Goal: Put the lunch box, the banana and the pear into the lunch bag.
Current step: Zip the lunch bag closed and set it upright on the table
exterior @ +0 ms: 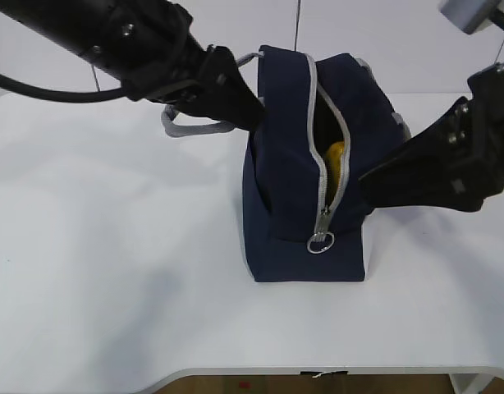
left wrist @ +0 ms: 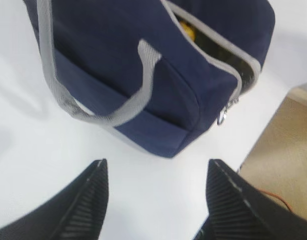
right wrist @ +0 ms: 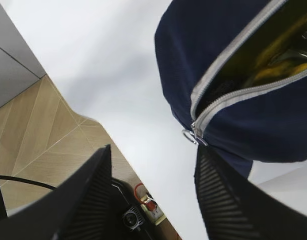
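The navy lunch bag [exterior: 289,164] stands upright mid-table, its grey zipper open along the top and its ring pull [exterior: 321,242] hanging at the near end. Yellow fruit [exterior: 336,156] shows through the opening. In the right wrist view [right wrist: 273,55] it looks long and curved like the banana. I cannot pick out the pear, and the lunch box is hidden. My left gripper [exterior: 254,115] is open and empty at the bag's far left side, by the grey handle [left wrist: 143,90]. My right gripper [exterior: 368,193] is open and empty at the bag's right side, near the ring pull [right wrist: 191,136].
The white table [exterior: 112,271] reaches to its front edge well below the bag. Wooden floor [right wrist: 38,135] and a cabled device [right wrist: 136,215] show past the table edge in the right wrist view. The bag [left wrist: 158,60] fills the top of the left wrist view.
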You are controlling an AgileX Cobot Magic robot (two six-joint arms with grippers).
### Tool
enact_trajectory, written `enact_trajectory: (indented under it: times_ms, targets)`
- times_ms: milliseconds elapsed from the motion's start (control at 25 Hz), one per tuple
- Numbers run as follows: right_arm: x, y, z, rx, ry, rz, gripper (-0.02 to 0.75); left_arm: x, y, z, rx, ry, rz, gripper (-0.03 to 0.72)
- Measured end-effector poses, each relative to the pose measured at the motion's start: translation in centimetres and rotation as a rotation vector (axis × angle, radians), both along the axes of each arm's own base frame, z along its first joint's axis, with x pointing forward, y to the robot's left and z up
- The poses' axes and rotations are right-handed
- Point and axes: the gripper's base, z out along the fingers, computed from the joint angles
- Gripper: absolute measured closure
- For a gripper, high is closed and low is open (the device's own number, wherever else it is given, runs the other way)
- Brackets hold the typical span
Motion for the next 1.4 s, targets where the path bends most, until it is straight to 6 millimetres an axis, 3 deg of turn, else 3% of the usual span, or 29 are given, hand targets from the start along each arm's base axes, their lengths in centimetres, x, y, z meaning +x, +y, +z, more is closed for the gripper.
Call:
enact_trajectory:
  times_ms: [320, 560, 920, 1160, 1400]
  targets:
    - [-0.1, 0.0, 0.0, -0.005, -0.001, 0.014, 0.308, -2.6, 3.1, 3.4, 0.176, -0.083, 0.031, 0.221]
    - [-0.1, 0.0, 0.0, -0.005, 0.000, 0.015, 0.308, -3.8, 3.6, 3.9, 0.169, -0.012, 0.048, 0.221]
    - [-0.1, 0.0, 0.0, -0.005, 0.000, 0.018, 0.308, -7.0, 1.2, -0.8, 0.076, -0.015, 0.077, 0.221]
    - [-0.1, 0.0, -0.2, -0.013, -0.008, 0.031, 0.308, -5.7, 0.3, -1.0, -0.038, -0.050, 0.184, 0.221]
    - [-0.7, 0.0, -3.1, 0.000, 0.030, 0.030, 0.308, -4.5, -0.9, -3.3, -0.069, 0.069, 0.235, 0.221]
